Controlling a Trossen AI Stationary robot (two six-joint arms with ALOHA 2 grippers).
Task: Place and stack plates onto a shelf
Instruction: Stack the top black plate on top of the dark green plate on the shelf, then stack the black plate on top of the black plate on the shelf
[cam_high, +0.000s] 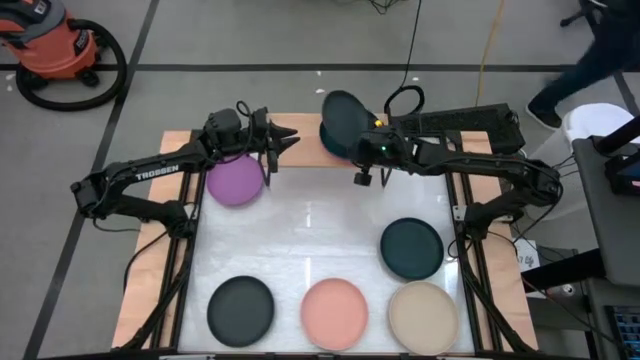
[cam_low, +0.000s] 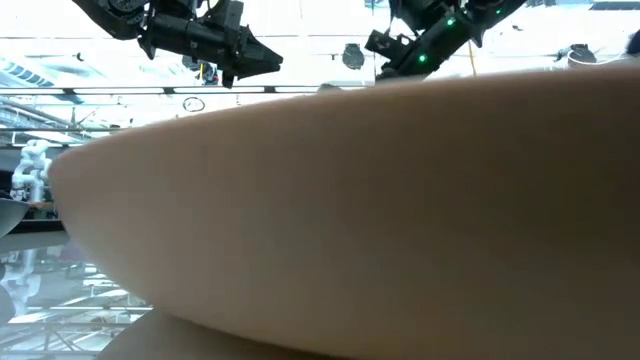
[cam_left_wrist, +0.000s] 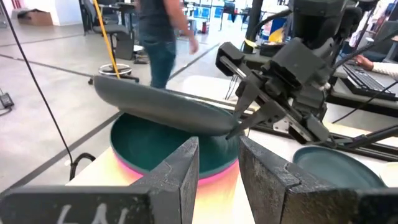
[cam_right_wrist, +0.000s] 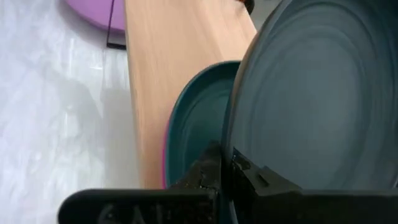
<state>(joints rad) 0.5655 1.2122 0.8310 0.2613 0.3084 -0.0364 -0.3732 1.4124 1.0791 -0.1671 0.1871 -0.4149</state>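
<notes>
Salmon plate is sitting so close to the low camera that it fills nearly that whole view, down at the front edge of the table (cam_high: 330, 215), well away from both grippers.

Up at the back, the right gripper (cam_right_wrist: 225, 168) is pinching the rim of a grey plate (cam_high: 343, 117), fingers pressed onto the edge, and the plate hangs tilted above the shelf (cam_right_wrist: 168, 74). Right under the held plate there's a teal plate (cam_left_wrist: 168, 146) lying on a magenta plate (cam_left_wrist: 186, 177), and you can only see a thin pink sliver of that one sticking out. That stack sits on the shelf board just below the right gripper.

Left gripper (cam_high: 283, 140) hovers over the other end of the shelf, pointing across at the right one. Its fingers (cam_left_wrist: 180, 171) are spread a bit with nothing between them. A purple plate (cam_high: 236, 180) lies on the table just beside and below it, partly tucked under the arm.

Farther out from both grippers, toward the front: another teal plate (cam_high: 411, 247) on the right arm's side, then a front row with a second grey plate (cam_high: 240, 309), the salmon plate (cam_high: 334, 313) and a beige one.

A person (cam_left_wrist: 163, 37) is walking by in the room behind the table.
</notes>
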